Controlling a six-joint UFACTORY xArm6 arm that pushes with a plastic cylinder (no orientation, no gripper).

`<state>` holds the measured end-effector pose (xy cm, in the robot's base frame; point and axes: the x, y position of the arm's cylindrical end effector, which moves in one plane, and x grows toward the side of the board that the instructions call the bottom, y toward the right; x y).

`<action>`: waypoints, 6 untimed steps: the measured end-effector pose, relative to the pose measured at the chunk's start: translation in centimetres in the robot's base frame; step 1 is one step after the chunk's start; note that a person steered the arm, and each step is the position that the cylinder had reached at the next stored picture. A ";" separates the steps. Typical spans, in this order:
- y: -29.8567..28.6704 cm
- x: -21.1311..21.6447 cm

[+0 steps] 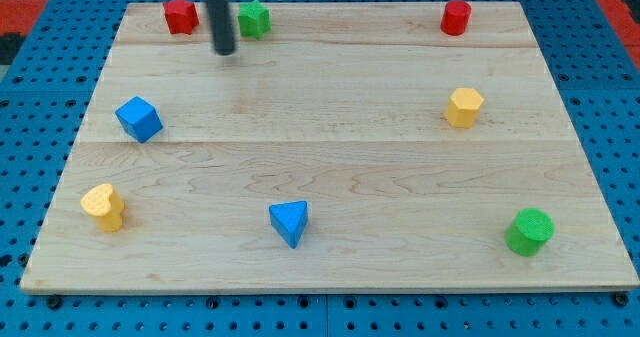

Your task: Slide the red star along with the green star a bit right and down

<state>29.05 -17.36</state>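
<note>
The red star (pixel 181 15) sits at the view's top left of the wooden board (pixel 330 152). The green star (pixel 254 18) sits to its right, near the top edge. My tip (pixel 225 49) is between the two stars and slightly below them, touching neither. The rod rises from the tip out of the view's top.
A red cylinder (pixel 456 17) is at the top right. A yellow hexagonal block (pixel 464 107) is at the right. A green cylinder (pixel 529 231) is at the bottom right. A blue triangle (pixel 290 222), a blue cube (pixel 139 118) and a yellow heart (pixel 104 206) lie elsewhere.
</note>
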 end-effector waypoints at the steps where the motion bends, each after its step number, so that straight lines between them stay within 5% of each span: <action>1: -10.1 -4.4; 2: -12.9 -8.6; 4: 4.3 -7.8; 6: 14.4 -5.4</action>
